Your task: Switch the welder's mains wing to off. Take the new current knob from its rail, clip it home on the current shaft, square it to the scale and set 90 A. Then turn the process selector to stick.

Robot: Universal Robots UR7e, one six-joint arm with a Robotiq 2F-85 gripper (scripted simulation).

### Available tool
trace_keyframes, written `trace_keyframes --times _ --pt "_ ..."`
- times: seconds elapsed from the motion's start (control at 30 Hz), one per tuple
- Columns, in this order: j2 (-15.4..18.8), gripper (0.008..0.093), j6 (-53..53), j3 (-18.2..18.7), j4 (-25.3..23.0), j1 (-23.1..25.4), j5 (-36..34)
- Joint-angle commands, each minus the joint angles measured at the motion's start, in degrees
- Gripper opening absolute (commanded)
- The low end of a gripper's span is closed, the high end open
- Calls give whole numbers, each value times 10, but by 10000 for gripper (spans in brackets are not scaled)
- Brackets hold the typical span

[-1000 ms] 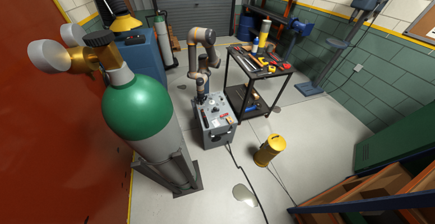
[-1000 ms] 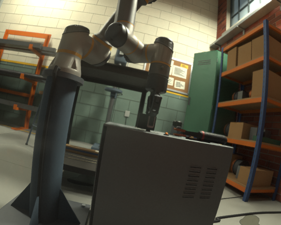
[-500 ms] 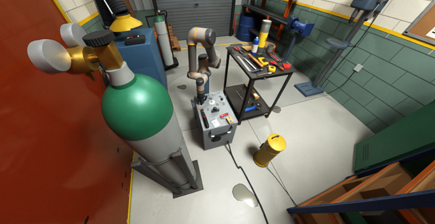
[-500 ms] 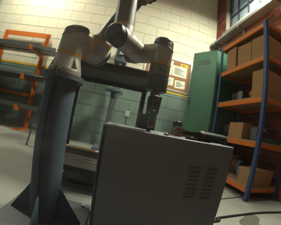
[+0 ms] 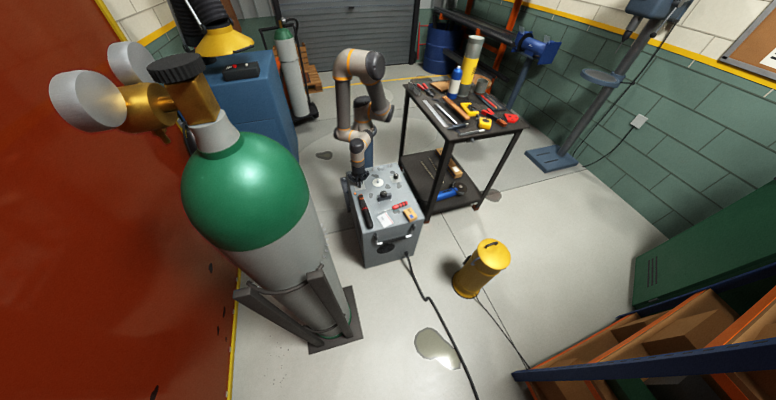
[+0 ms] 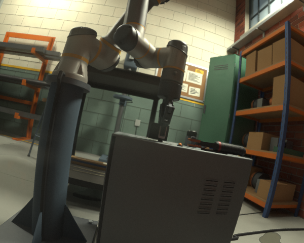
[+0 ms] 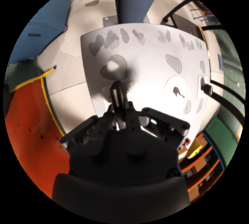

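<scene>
The mains wing [image 7: 115, 93], a narrow dark lever, stands on the far left part of the grey welder's [image 5: 384, 214] top panel, directly under my gripper [image 7: 119, 111]. The wing is clamped in the closed gripper, which reaches straight down onto it [image 6: 161, 134]. To the right on the panel sits the white current dial with its bare shaft [image 7: 178, 91]. The black process selector [image 5: 384, 195] is nearer the front. The new current knob [image 7: 207, 89] sits at the panel's right edge.
The arm's blue pedestal [image 6: 56, 162] rises just behind the welder. A black tool cart [image 5: 461, 126] stands to its right, a green gas cylinder [image 5: 255, 208] to its left. An electrode holder [image 6: 220, 147] lies on the panel, and a yellow canister [image 5: 480, 267] lies on the floor.
</scene>
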Motion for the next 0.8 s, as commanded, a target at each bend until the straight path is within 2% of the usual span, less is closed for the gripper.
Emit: trace_keyframes --times 0.0,0.13,0.77 --pt "0 145 0 0 0 0 0" --pt "0 80 0 0 0 0 0" --pt "0 80 -13 0 0 0 0"
